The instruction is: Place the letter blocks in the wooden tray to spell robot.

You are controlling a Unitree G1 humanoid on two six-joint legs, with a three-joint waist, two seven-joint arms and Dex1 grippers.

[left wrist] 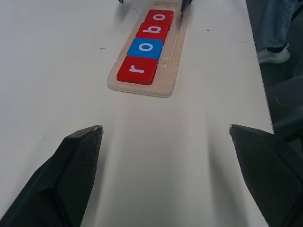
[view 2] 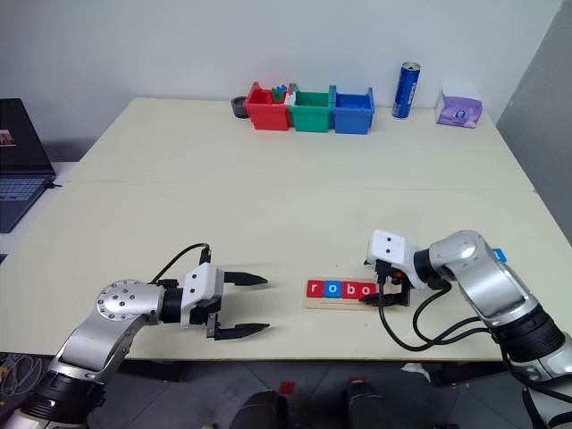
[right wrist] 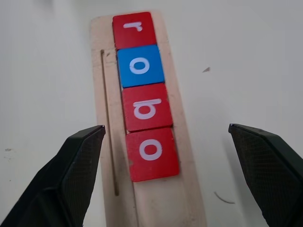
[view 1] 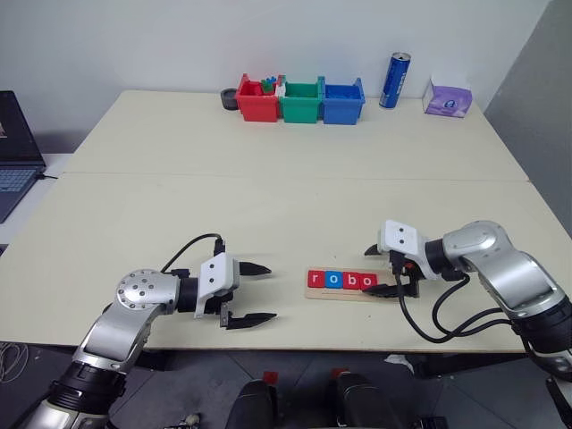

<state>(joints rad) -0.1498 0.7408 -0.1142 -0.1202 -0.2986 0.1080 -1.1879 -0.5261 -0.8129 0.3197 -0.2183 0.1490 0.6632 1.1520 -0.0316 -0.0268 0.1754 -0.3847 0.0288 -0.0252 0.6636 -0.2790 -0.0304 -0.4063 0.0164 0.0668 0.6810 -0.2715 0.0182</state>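
Long pale wooden tray (right wrist: pixel 147 198), shallow groove, long axis running left to right: holds four flat glossy square letter blocks (right wrist: pixel 144 106), red r, blue o, red b, red o; the slot at its right end is bare. Right gripper (view 1: pixel 386 270) at that end, nearer, open wide, empty. Left gripper (view 1: pixel 253 293) left of tray, open, empty.

A pale table (view 1: pixel 268 188) filled the scene, with a seam running across it. At its far edge stood three plastic bins touching in a row: red (view 1: pixel 256 100) on the left, green (view 1: pixel 300 101) in the middle, blue (view 1: pixel 343 101) on the right. A dark round object (view 1: pixel 229 99) sat just left of them. Farther right stood an upright blue can (view 1: pixel 394 80) and a purple tissue box (view 1: pixel 448 97). A laptop (view 1: pixel 16 152) lay off the table's left side.
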